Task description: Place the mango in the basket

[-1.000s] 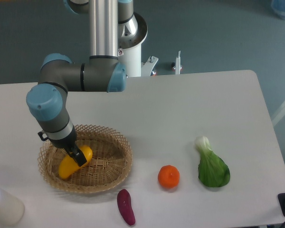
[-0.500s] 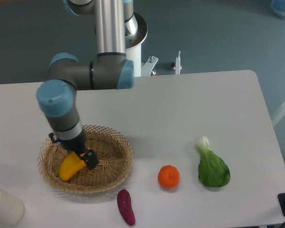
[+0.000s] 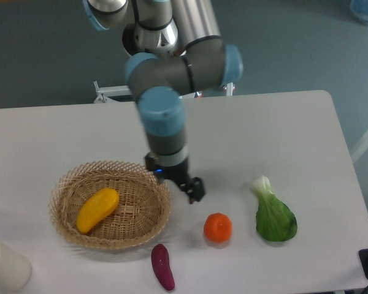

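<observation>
Mango [image 3: 97,209] is lying loose in the left half of the basket [image 3: 161,211], so the drop looks done. Gripper [image 3: 194,190] hangs just right of the rim holding nothing; can't tell how far it's open.

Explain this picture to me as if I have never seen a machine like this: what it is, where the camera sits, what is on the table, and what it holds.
This is a jointed robot arm with grey tubes and blue caps, ending in a small black two-finger gripper. One fixed camera looks down on the white table from the front. On it lie a shallow tan wicker basket with a smooth yellow mango inside, a round orange fruit, a small purple eggplant, a green leafy bok choy and a white cylindrical container at the corner. The gripper holds nothing; it hangs right of the basket.
</observation>
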Available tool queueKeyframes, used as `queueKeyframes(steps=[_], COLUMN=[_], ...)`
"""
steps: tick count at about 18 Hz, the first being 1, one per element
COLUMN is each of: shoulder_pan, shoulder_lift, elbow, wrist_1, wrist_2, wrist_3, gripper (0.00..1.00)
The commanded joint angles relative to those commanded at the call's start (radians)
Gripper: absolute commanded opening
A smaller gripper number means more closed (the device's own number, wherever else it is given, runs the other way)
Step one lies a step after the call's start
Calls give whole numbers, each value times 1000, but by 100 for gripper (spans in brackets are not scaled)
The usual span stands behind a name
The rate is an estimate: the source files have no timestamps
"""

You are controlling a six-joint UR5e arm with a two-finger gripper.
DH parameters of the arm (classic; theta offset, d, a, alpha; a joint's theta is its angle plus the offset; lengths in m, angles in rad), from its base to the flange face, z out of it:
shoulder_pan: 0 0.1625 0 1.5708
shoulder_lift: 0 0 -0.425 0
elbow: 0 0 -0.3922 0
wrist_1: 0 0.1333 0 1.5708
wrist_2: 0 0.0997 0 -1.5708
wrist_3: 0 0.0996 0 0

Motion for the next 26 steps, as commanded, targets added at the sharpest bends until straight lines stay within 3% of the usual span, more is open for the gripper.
queueKeyframes(steps=[13, 26], shoulder_pan=[241, 260], shoulder_lift=[-6, -9], elbow=[-9, -14], wrist_1=[3, 12], wrist_2=[-48, -41], wrist_3=[407, 445], gripper=[100, 100])
